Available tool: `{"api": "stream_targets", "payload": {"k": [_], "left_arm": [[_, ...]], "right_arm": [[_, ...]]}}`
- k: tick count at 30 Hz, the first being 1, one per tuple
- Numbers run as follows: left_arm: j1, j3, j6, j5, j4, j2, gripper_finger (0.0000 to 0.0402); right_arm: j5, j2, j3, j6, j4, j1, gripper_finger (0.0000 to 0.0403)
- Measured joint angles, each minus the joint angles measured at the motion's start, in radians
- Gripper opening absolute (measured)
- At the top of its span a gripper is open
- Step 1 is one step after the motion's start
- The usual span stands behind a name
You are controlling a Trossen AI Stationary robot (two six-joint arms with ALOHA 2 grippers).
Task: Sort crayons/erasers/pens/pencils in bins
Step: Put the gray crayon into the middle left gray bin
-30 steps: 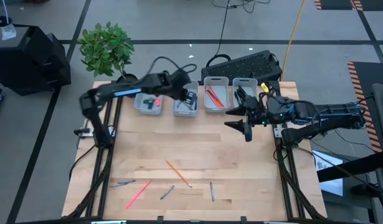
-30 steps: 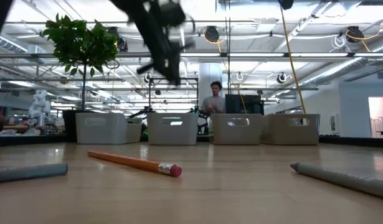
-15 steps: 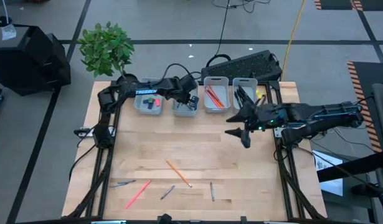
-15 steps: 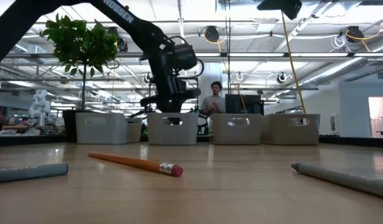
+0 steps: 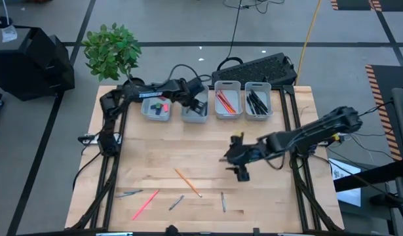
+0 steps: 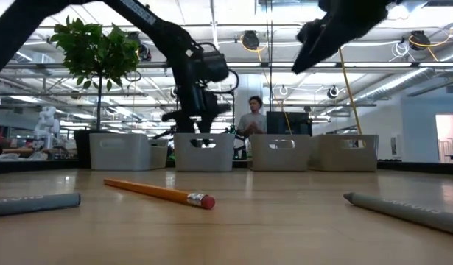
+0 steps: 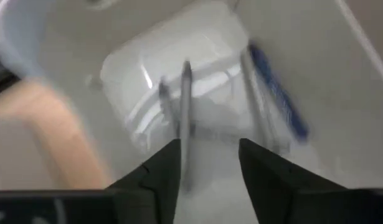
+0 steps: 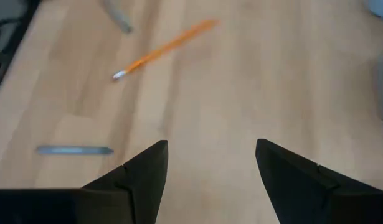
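The left hand (image 5: 200, 103) hangs over the second of the four bins (image 5: 195, 111) at the far edge of the surface (image 5: 188, 147), its fingers (image 7: 163, 171) apart with nothing between them. Its wrist view looks straight down into that bin, where several grey pens (image 7: 185, 106) and a blue one (image 7: 275, 99) lie on the floor of the tub.

The right hand (image 5: 240, 172) hovers above the middle of the surface, well apart from the bins; its fingers (image 8: 144, 171) are spread wide and empty, pointing toward the orange pencil (image 5: 187, 181) that lies on the bare wood beyond it.

Red and blue erasers (image 5: 160, 107) sit in the first bin (image 5: 155, 110), next to the one under the left hand. The third bin (image 5: 226, 99) holds red sticks, and the fourth bin (image 5: 257, 99) holds dark ones.

Near the front edge of the surface lie a pink stick (image 5: 145, 204) and three short grey sticks (image 5: 175, 202), all apart from one another. A potted plant (image 5: 113, 51) stands at the far left corner, and a black case (image 5: 257, 67) lies behind the bins.
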Motion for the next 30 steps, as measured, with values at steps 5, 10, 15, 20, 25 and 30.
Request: {"api": "stream_targets", "payload": {"k": [5, 10, 15, 20, 25, 30], "left_arm": [[-0.040, 0.000, 0.091, -0.009, -0.119, -0.142, 0.0181], [-0.118, 0.000, 0.132, -0.039, -0.214, -0.339, 0.0181], [-0.241, 0.001, 0.075, -0.051, -0.283, -0.519, 0.0182], [-0.381, 0.001, -0.025, -0.066, -0.293, -0.641, 0.0182], [-0.522, 0.001, -0.114, -0.120, -0.306, -0.683, 0.0182], [-0.643, 0.001, -0.193, -0.165, -0.301, -0.679, 0.0182]], "right_arm": [[-0.156, 0.097, 0.001, -0.144, 0.180, 0.043, 0.0235], [-0.324, 0.188, 0.027, -0.217, 0.233, 0.081, 0.0235], [-0.441, 0.315, 0.118, -0.315, 0.221, 0.118, 0.0235], [-0.518, 0.417, 0.185, -0.437, 0.221, 0.140, 0.0235], [-0.563, 0.463, 0.190, -0.579, 0.218, 0.146, 0.0235], [-0.564, 0.518, 0.190, -0.706, 0.205, 0.147, 0.0234]]}}
